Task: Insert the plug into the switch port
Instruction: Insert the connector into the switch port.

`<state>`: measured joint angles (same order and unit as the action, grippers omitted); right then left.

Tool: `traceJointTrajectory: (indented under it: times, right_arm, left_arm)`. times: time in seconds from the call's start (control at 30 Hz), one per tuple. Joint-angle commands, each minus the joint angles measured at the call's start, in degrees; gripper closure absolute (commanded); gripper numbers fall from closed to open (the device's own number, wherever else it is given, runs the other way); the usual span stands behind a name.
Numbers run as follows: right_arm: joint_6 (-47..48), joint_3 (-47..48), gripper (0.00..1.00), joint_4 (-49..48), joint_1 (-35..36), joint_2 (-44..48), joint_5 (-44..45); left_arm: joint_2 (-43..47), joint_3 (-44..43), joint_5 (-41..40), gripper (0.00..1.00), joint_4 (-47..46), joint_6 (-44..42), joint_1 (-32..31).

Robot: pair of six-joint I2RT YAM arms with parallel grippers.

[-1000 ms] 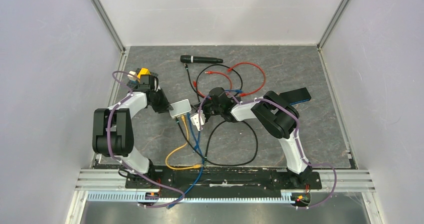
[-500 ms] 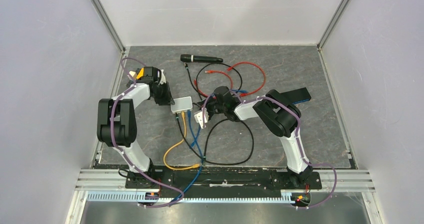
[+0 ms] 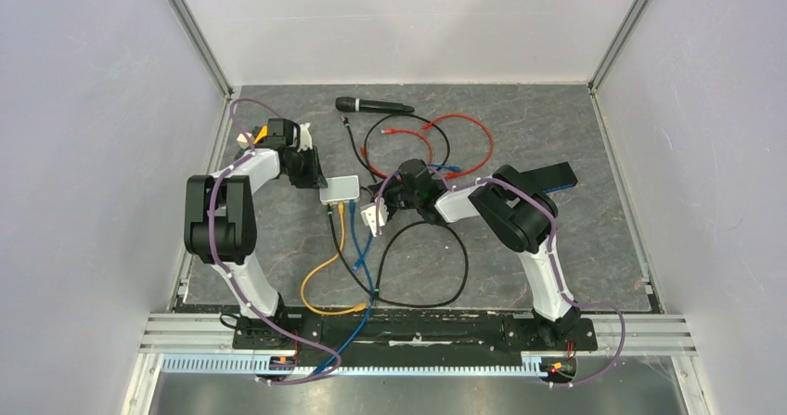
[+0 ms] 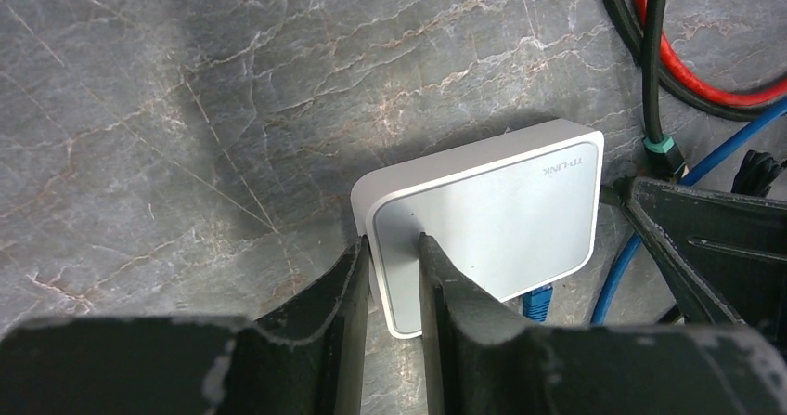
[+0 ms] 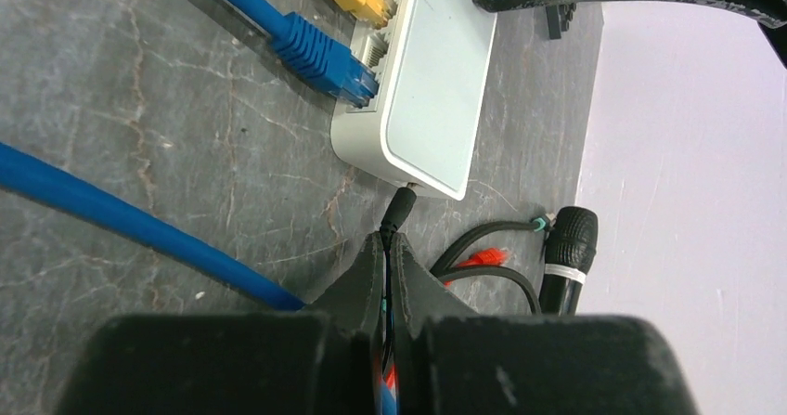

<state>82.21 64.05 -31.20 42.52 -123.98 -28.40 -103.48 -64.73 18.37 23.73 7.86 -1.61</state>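
**Right wrist view: plug [image 5: 401,213] at the switch port [image 5: 409,188], may jam**

The black barrel plug juts from the tightly closed right gripper [image 5: 385,248], tip at the port on the switch [image 5: 436,71] corner. A tilted push could jam it or skid the switch, though the narrow left gripper [image 4: 394,252] pinches its edge. The lid lettering [image 4: 563,166] reads "TP-LINK".

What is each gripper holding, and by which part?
Left gripper: the white switch box, by one corner. Right gripper: the black plug, by its rear, tip at the box.
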Motion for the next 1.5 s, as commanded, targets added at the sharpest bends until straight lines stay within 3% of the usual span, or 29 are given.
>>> traceJointTrajectory:
  times: [0.0, 0.63, 1.17, 1.47]
  right_arm:
    - [1.48, 0.98, 1.0, -2.6, -0.49, -2.86, 1.92]
    - [1.53, 0.46, 1.0, -6.19, -0.44, -3.53, -1.3]
    - [-1.56, 6.22, 1.0, 0.89, 2.36, -5.19, -2.97]
    - [-1.53, 8.13, 1.0, 9.58, 2.88, -4.14, -2.54]
  left_arm:
    - [-3.34, -0.48, -0.6, 0.7, -0.78, -6.3, -1.7]
    - [-3.62, 0.56, -3.69, 0.74, -2.01, -7.64, -4.82]
    - [-3.45, -0.01, 0.53, 0.75, -0.54, -6.79, -5.79]
    - [-4.7, -1.01, 0.44, 0.77, 0.45, -6.52, -5.78]
